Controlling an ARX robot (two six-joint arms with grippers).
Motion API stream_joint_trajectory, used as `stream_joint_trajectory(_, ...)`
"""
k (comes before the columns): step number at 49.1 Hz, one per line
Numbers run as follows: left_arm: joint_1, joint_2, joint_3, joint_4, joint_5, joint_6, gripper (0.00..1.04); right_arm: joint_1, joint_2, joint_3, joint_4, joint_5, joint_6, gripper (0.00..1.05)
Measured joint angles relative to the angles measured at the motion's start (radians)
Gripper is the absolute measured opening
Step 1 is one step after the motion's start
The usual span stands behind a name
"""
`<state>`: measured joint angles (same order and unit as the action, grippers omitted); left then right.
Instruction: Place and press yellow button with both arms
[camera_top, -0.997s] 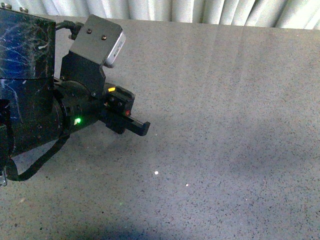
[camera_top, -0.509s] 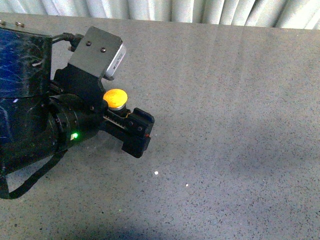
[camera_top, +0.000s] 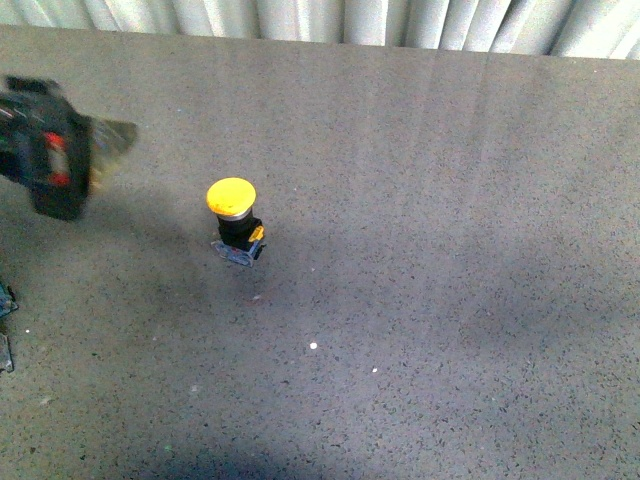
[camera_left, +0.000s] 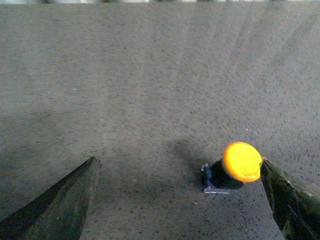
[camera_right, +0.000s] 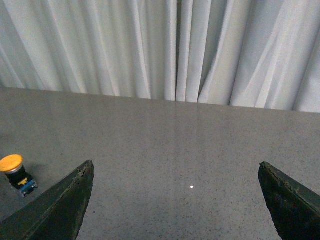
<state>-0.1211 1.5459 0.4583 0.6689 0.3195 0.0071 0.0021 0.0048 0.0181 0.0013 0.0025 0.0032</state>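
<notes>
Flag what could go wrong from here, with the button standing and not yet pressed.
1. The button stands upright on a small base under a wide cap; an off-centre press might tip it.
2. In the left wrist view, one jaw of the open left gripper lines up with the cap, though well away from it; moving back in on that line could knock it over.
3. The open right gripper sees the button only at its view's edge, so its approach may miss.

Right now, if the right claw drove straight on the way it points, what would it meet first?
Nothing close, it seems: ahead of the right claw lies only bare tabletop, then the curtain at its far edge. The yellow button sits off to one side, outside that line.
</notes>
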Motion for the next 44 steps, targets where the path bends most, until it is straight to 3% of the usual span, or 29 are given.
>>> stream_joint_trajectory(3, 0.068, -0.024, -0.060, 0.213, -0.177, -0.002, 0.84, 0.000, 0.000, 0.000, 0.000, -0.002, 0.000, 0.96)
stream_joint_trajectory(8, 0.119, -0.086, -0.169, 0.446, -0.322, -0.005, 0.68, 0.000, 0.000, 0.000, 0.000, 0.000, 0.000, 0.96)
stream_joint_trajectory(15, 0.122, -0.218, -0.259, 0.457, -0.318, -0.005, 0.45, 0.000, 0.010, 0.006, -0.015, -0.003, 0.010, 0.96)
stream_joint_trajectory(21, 0.122, -0.285, -0.303, 0.421, -0.322, -0.005, 0.27, 0.019, 0.244, 0.139, -0.284, 0.015, 0.105, 0.96)
stream_joint_trajectory(28, 0.120, -0.401, -0.350, 0.353, -0.319, -0.009, 0.01, 0.034, 0.613, 0.223, -0.122, 0.030, 0.109, 0.96)
stream_joint_trajectory(36, 0.121, -0.541, -0.394, 0.257, -0.320, -0.006, 0.01, 0.074, 1.011, 0.377, 0.092, 0.045, 0.087, 0.96)
stream_joint_trajectory(44, 0.120, -0.670, -0.419, 0.155, -0.319, -0.006, 0.01, 0.197, 1.332, 0.577, 0.067, 0.066, 0.110, 0.96)
